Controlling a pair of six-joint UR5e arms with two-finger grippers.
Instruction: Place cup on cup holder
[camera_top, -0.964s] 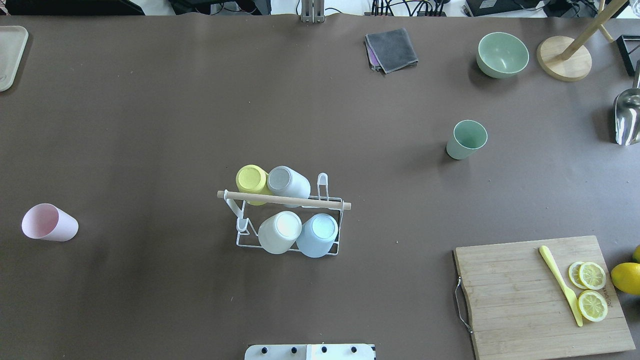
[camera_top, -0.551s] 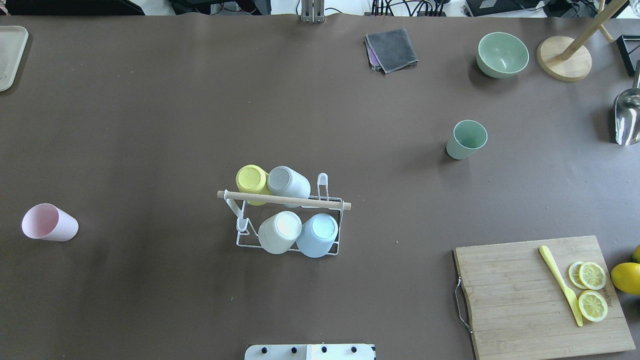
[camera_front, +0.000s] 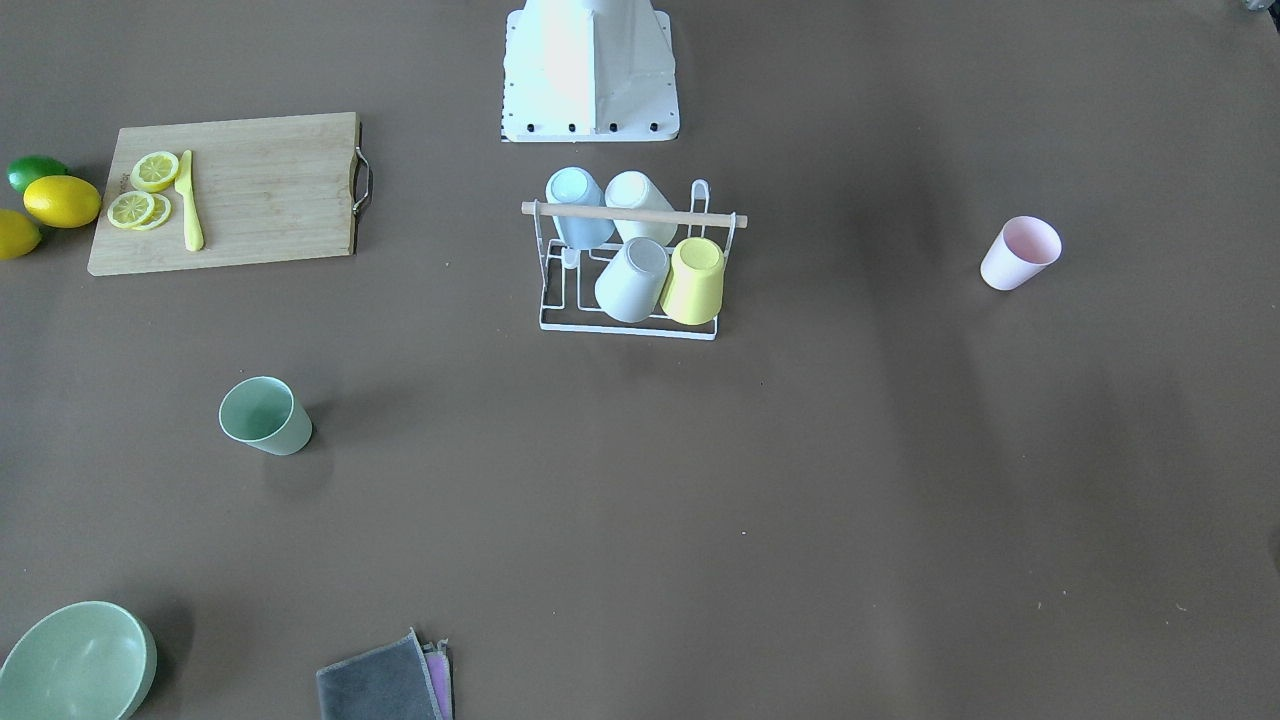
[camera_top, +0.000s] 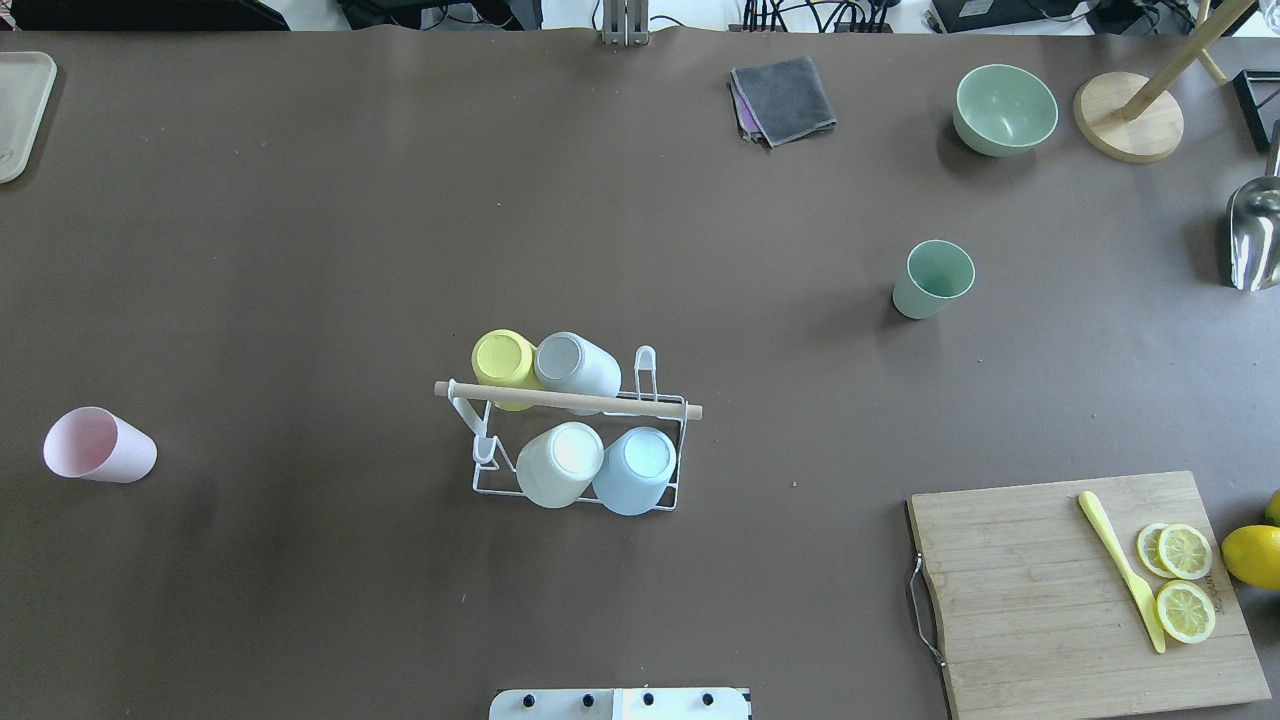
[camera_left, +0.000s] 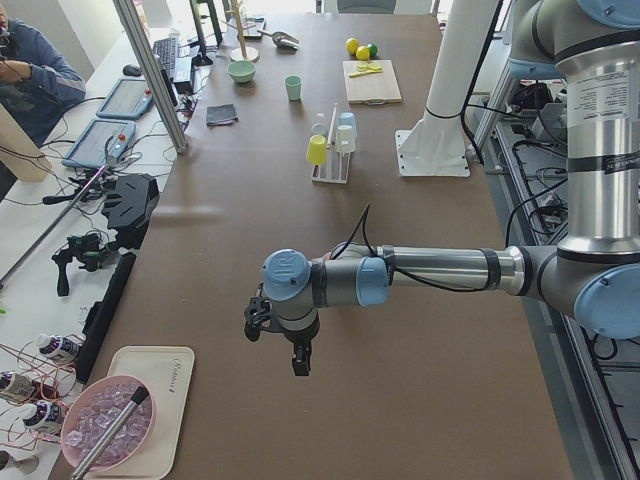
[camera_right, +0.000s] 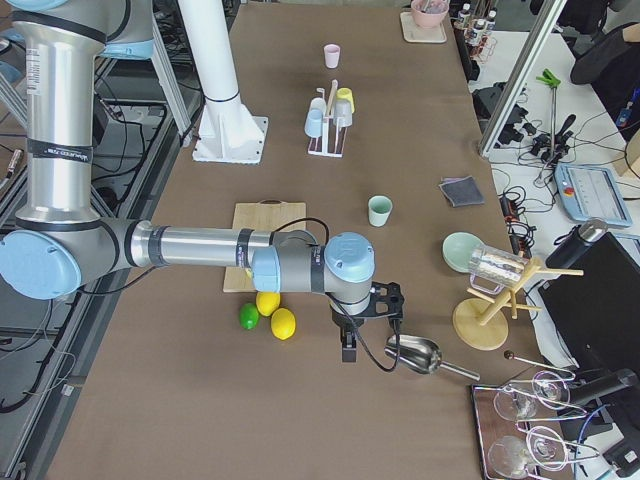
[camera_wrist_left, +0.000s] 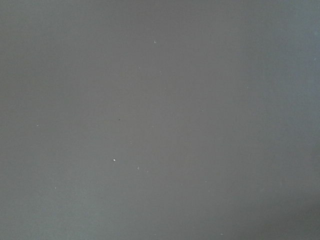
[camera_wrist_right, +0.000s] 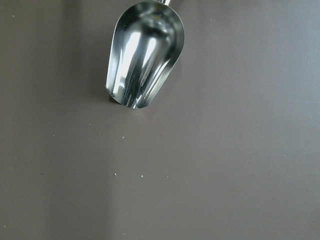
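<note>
The white wire cup holder (camera_top: 570, 401) with a wooden rod stands mid-table, also in the front view (camera_front: 634, 215). Several cups sit upside down on its prongs: yellow (camera_top: 505, 362), grey (camera_top: 578, 364), cream (camera_top: 560, 462), light blue (camera_top: 636, 468). A pink cup (camera_top: 98, 446) stands upright at the far left. A green cup (camera_top: 932, 279) stands upright at the right. My left gripper (camera_left: 290, 352) hangs beyond the table's left end and my right gripper (camera_right: 365, 335) near the right end; both show only in the side views, so I cannot tell whether they are open or shut.
A cutting board (camera_top: 1060, 600) with lemon slices and a yellow knife lies front right. A green bowl (camera_top: 1004, 108), a grey cloth (camera_top: 783, 98), a wooden stand (camera_top: 1128, 115) and a metal scoop (camera_wrist_right: 142, 55) are at the back right. A tray (camera_top: 20, 105) is back left.
</note>
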